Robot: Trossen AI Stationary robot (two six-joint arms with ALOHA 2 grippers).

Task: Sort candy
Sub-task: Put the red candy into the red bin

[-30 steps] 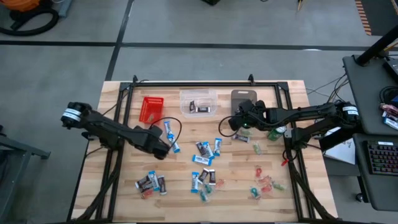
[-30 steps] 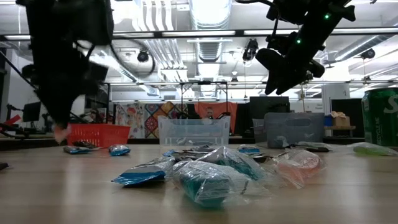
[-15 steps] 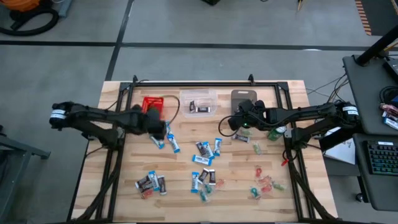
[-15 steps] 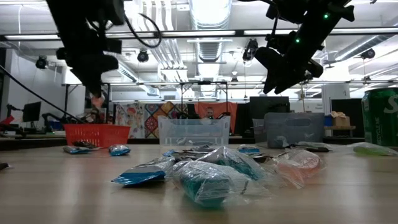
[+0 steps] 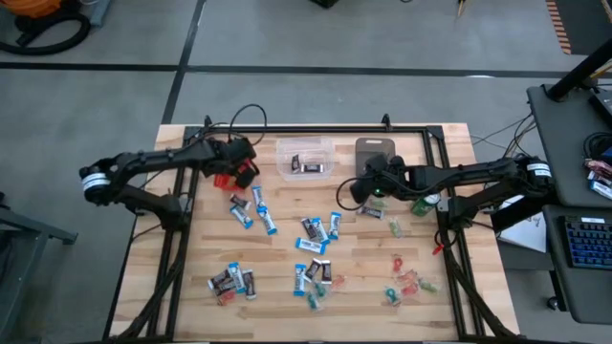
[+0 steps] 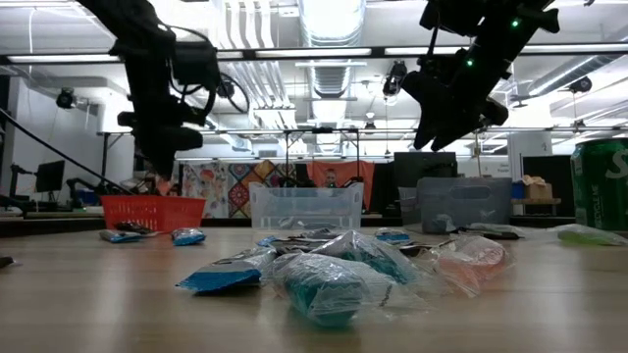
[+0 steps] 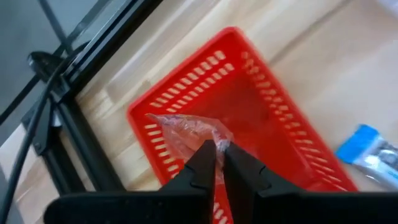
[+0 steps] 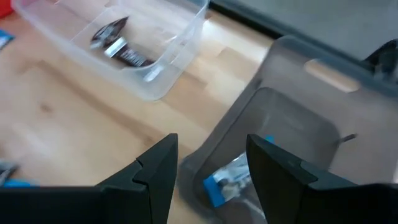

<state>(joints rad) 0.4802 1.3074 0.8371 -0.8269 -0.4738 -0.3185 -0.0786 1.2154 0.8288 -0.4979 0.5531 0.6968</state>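
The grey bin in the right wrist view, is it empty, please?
No, a blue-and-white candy lies inside the grey bin, seen between the open right gripper fingers.

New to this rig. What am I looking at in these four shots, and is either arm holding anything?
Two dark robot arms work at a wooden table, sorting wrapped candy into bins. One camera looks straight down, one sits level with the tabletop, and one rides on each wrist.

At the table's far edge stand a red bin, a clear bin with dark candies in it, and a grey bin with a blue-and-white candy inside. Loose candy lies scattered across the middle.

The left gripper is above the red bin, shut on a clear-wrapped reddish candy. The right gripper is open and empty, over the near edge of the grey bin.
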